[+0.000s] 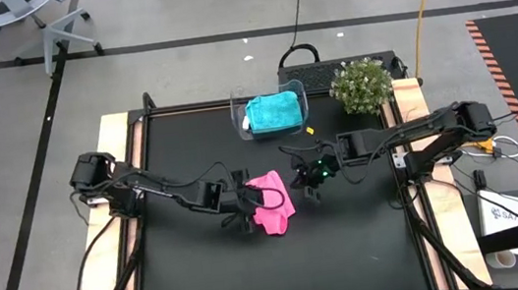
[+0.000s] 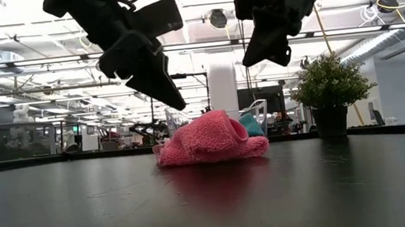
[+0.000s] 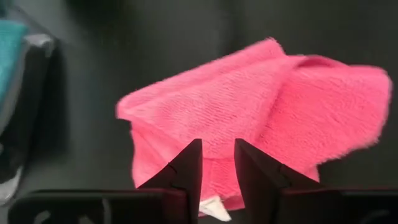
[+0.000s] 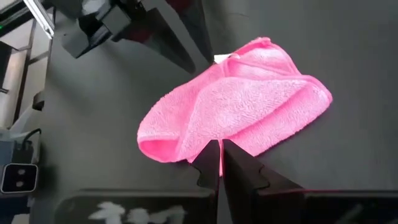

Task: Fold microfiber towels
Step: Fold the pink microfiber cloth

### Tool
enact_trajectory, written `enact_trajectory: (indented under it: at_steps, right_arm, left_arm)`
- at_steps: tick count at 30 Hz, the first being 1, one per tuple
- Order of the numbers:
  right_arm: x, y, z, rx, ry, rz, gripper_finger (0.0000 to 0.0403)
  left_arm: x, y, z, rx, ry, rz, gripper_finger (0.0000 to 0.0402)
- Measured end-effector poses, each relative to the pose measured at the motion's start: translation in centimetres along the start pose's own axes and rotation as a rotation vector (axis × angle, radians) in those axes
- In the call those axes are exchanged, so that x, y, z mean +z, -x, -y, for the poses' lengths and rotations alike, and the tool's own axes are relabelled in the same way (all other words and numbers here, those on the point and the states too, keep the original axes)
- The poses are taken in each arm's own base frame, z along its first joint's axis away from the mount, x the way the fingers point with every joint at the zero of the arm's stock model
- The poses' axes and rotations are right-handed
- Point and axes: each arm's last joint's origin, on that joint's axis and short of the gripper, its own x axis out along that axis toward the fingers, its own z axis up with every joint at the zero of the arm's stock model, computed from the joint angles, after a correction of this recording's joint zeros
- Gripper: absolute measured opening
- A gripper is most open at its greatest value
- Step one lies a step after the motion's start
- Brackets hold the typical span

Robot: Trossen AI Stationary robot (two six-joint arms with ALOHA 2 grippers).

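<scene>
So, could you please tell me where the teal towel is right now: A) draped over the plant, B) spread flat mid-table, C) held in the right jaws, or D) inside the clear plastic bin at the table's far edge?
D: the teal towel sits in the clear bin, while only the pink towel lies mid-table.

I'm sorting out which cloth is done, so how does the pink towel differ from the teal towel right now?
The pink towel lies crumpled on the bare black table, while the teal towel sits inside the clear plastic bin. The pink towel is loosely bunched with uneven edges; the teal towel looks like a neat, flat block. Both grippers, left gripper and right gripper, hang beside the pink towel, none near the teal towel. Both are fuzzy cloths.
</scene>
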Motion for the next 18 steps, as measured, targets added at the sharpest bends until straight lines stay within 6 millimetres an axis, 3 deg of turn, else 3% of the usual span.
enact_trajectory:
  at_steps: [8, 18]
  right_arm:
    - [-0.1, 0.0, 0.1, -0.005, -0.010, -0.014, 0.0011]
    - [-0.3, 0.0, 0.1, -0.013, -0.046, -0.031, 0.0011]
  left_arm:
    - [0.0, -0.1, -0.1, -0.073, -0.009, -0.007, 0.0166]
    - [-0.9, -2.8, 2.1, -0.024, -0.295, -0.016, 0.0241]
